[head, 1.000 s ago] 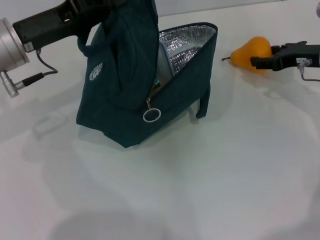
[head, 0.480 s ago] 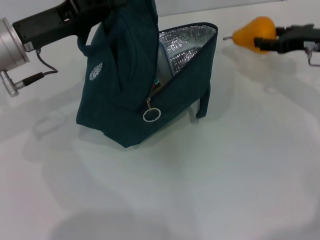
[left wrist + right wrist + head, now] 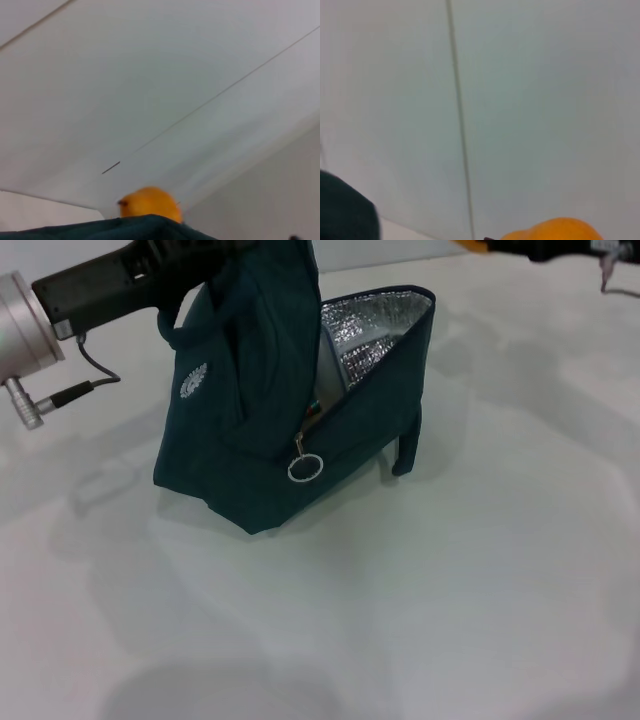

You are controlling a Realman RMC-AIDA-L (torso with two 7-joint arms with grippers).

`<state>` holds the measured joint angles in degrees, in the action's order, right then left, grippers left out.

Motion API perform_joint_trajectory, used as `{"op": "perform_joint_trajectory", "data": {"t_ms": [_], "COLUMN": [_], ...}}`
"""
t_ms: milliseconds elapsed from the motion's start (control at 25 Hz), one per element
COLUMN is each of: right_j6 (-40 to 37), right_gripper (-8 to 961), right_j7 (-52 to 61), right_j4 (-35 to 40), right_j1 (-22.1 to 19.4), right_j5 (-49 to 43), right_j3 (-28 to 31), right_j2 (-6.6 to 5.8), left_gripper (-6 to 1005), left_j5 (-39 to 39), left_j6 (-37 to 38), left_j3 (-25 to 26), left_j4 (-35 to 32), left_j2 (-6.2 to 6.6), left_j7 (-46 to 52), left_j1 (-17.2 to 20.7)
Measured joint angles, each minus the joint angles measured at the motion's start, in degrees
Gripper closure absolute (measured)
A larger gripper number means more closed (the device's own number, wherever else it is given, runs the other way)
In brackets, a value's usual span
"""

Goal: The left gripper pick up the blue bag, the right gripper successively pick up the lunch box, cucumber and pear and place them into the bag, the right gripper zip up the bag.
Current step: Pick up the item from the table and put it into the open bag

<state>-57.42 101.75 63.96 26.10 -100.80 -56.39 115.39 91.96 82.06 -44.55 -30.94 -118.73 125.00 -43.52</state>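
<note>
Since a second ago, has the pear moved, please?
Yes. The pear has risen off the table, held by the right gripper, and gone toward the top edge of the head view, while the bag stayed put.

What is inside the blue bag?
The blue bag, held up by the left gripper, gapes open. Inside shows silver foil lining and a small red and teal scrap near the zipper. Everything deeper is hidden by the bag's fabric wall.

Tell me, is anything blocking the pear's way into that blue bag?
Nothing visible does. The pear is held up by the right gripper, and the blue bag, held by the left gripper, gapes open at its foil-lined mouth.
</note>
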Motion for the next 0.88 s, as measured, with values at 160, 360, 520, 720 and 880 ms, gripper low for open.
{"op": "perform_joint_trajectory", "data": {"t_ms": [160,360,520,720,880], "right_j6": [-2.4,-3.84,-4.17,-6.38,-6.98], "right_gripper": [253,253,254,254,254], "right_j7": [-0.97,-1.52,-1.54,-1.21,-1.03], "right_j4": [1.57,2.01,2.05,1.4,0.64], "right_j1": [0.5,0.62,0.19,-0.06,-0.05], "right_j5": [2.91,5.38,5.73,5.8,5.9], "right_j3": [-1.1,-4.71,-8.08,-9.55,-10.99], "right_j2": [0.0,0.01,0.01,0.01,0.0], "left_gripper": [948,948,948,948,948], "left_j5": [0.02,0.02,0.08,0.14,0.11], "left_j6": [-0.68,-1.37,-2.07,-2.79,-2.96], "left_j3": [0.01,-0.06,0.07,0.09,0.13], "left_j4": [0.0,0.0,0.0,0.0,-0.13], "left_j2": [-0.01,0.06,0.15,0.26,0.31], "left_j7": [-0.53,-0.79,-0.92,-1.31,-1.42], "left_j1": [-0.06,-0.08,-0.08,-0.1,-0.5]}}
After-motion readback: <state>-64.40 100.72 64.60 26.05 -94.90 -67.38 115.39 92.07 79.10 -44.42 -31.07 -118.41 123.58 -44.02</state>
